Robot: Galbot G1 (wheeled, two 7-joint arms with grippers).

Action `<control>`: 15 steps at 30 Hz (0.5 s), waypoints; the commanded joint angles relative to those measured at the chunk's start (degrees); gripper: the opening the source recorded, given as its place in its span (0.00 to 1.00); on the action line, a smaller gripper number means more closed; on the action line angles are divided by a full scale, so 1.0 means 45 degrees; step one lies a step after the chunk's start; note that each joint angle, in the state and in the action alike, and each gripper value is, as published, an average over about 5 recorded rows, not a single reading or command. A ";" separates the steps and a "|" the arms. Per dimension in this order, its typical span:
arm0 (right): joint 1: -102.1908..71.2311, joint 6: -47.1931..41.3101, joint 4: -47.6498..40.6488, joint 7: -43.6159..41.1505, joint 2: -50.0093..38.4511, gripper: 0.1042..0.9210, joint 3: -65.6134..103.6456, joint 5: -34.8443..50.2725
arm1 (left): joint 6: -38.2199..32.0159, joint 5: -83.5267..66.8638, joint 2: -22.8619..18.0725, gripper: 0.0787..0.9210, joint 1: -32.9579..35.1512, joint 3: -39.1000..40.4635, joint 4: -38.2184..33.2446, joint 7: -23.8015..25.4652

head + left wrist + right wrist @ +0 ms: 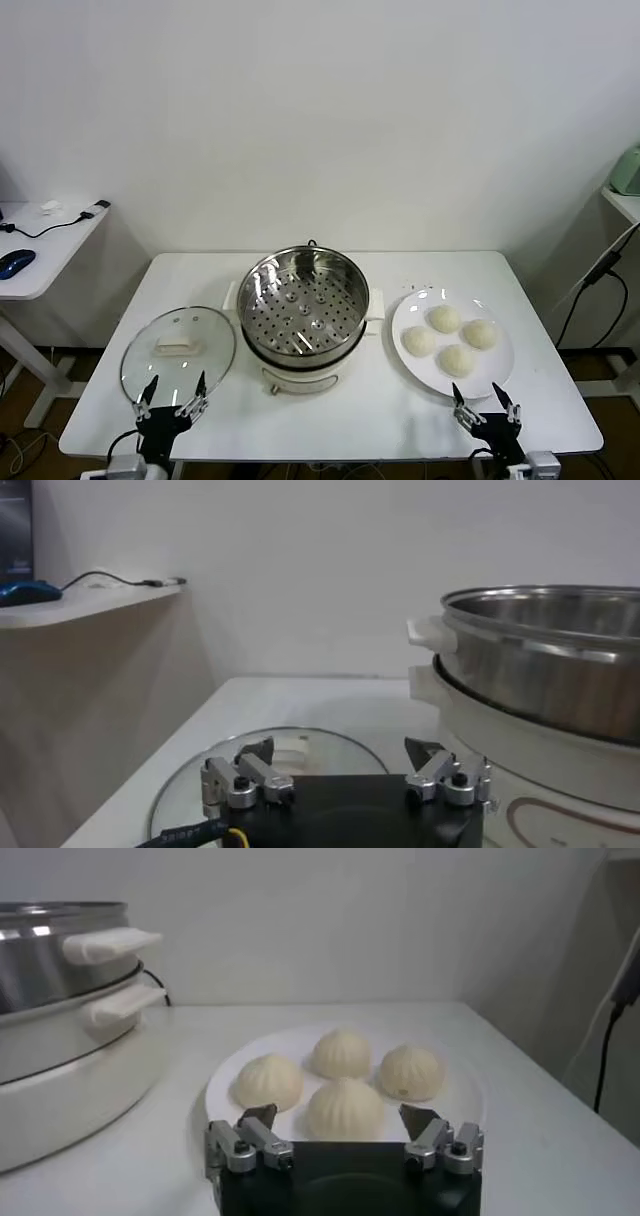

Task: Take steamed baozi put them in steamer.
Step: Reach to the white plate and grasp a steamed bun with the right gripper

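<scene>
White wall behind, white tabletop (pixel 330 415) in front, and nothing has gone into the steamer (pixel 303 305) yet. It sits mid-table, its perforated tray bare and shining. All four steamed baozi (pixel 449 339) are clustered on the white plate (pixel 497 375) just to the steamer's right, none touched. The glass lid (pixel 178 350) lies flat on the tabletop to the steamer's left, so the pot is open and ready.

Right gripper (pixel 486 405) hovers at the near table edge, just short of the plate, jaws spread wide and holding nothing; the wrist view looks straight at the nearest bun. Left gripper (pixel 172 395) waits over the lid's near rim, also spread and empty.

By my reading the job is at its start: four buns to lift and carry across, one by one.
</scene>
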 commanded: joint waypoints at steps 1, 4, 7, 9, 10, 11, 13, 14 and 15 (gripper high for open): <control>0.2799 -0.2065 -0.0027 -0.0199 -0.1393 0.88 -0.0098 -0.0509 | 0.0051 0.0019 0.0055 0.88 0.0006 0.0047 -0.0064 -0.0009; 0.5133 -0.2969 -0.0763 -0.0324 -0.2744 0.88 -0.0651 -0.0100 | 0.0043 0.0011 0.0099 0.88 -0.0010 0.0061 -0.0089 -0.0011; 0.7851 -0.3627 -0.2226 -0.0850 -0.4396 0.88 -0.2011 -0.0160 | 0.0021 -0.0024 0.0154 0.88 -0.0008 0.0068 -0.0146 -0.0015; 0.9709 -0.3818 -0.3429 -0.1724 -0.5586 0.88 -0.3477 -0.0385 | 0.0008 -0.0056 0.0186 0.88 -0.0004 0.0064 -0.0170 -0.0018; 1.0523 -0.3817 -0.3960 -0.2392 -0.6235 0.88 -0.4297 -0.0517 | 0.0003 -0.0067 0.0203 0.88 -0.0003 0.0062 -0.0174 -0.0019; 1.1370 -0.3743 -0.4534 -0.3243 -0.6940 0.88 -0.5305 -0.0732 | 0.0000 -0.0072 0.0219 0.88 -0.0003 0.0063 -0.0174 -0.0018; 1.2962 -0.3389 -0.5372 -0.5093 -0.8195 0.88 -0.7164 -0.1295 | -0.0009 -0.0066 0.0246 0.88 -0.0009 0.0076 -0.0161 -0.0016; 1.3799 -0.3027 -0.5780 -0.6248 -0.8777 0.88 -0.8240 -0.1623 | -0.0017 -0.0061 0.0254 0.88 -0.0022 0.0089 -0.0142 -0.0016; 1.4617 -0.2579 -0.6184 -0.7322 -0.9224 0.88 -0.9214 -0.1931 | -0.0026 -0.0052 0.0257 0.88 -0.0040 0.0102 -0.0113 -0.0017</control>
